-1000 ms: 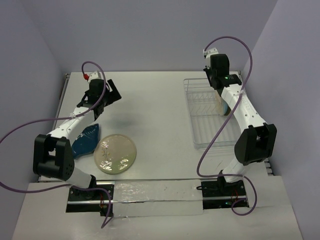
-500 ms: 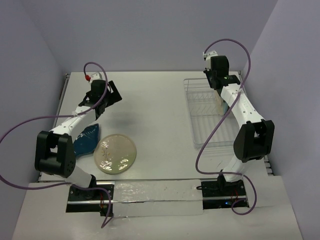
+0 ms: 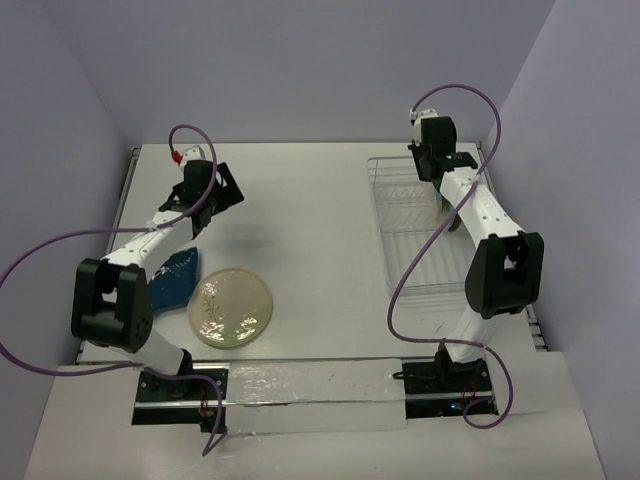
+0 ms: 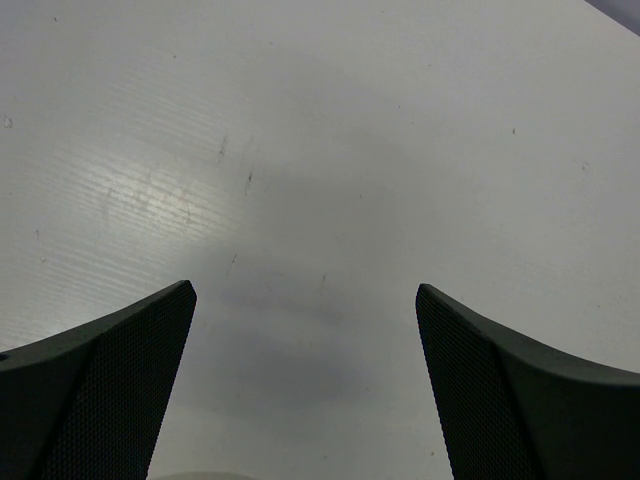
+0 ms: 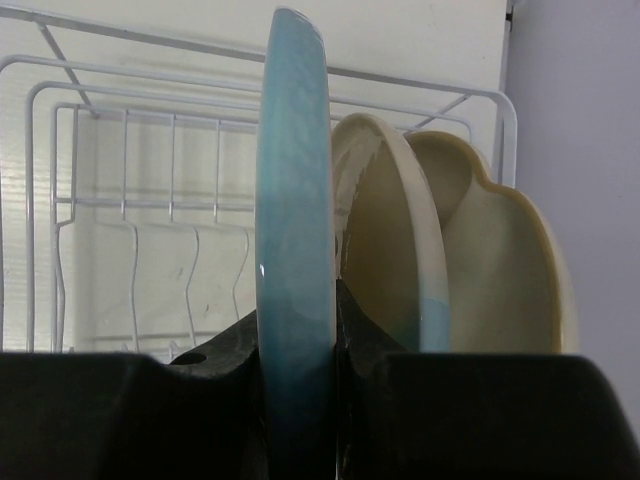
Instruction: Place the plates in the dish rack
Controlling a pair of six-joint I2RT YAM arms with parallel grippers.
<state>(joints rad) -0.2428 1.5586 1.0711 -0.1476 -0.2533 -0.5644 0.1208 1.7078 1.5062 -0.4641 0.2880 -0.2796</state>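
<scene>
My right gripper (image 5: 297,330) is shut on the rim of a cream-and-light-blue plate (image 5: 294,200) and holds it upright on edge over the far end of the white wire dish rack (image 5: 130,205). Just to the right of it stand a second cream-and-light-blue plate (image 5: 395,240) and the cream three-compartment plate (image 5: 500,270). In the top view the right gripper (image 3: 440,180) is over the rack (image 3: 405,250) near its back right. The dark blue plate (image 3: 170,280) and the pale green floral plate (image 3: 230,307) lie flat on the table at the left. My left gripper (image 3: 226,188) is open and empty above bare table (image 4: 305,380).
The table's back edge runs just behind the rack. The purple side wall is close on the rack's right. The near rows of rack prongs (image 3: 425,262) hold nothing. A clear strip (image 3: 300,385) lies along the table's front between the arm bases.
My right gripper has moved down toward the rack with the plate in it. The left gripper has shifted only slightly.
</scene>
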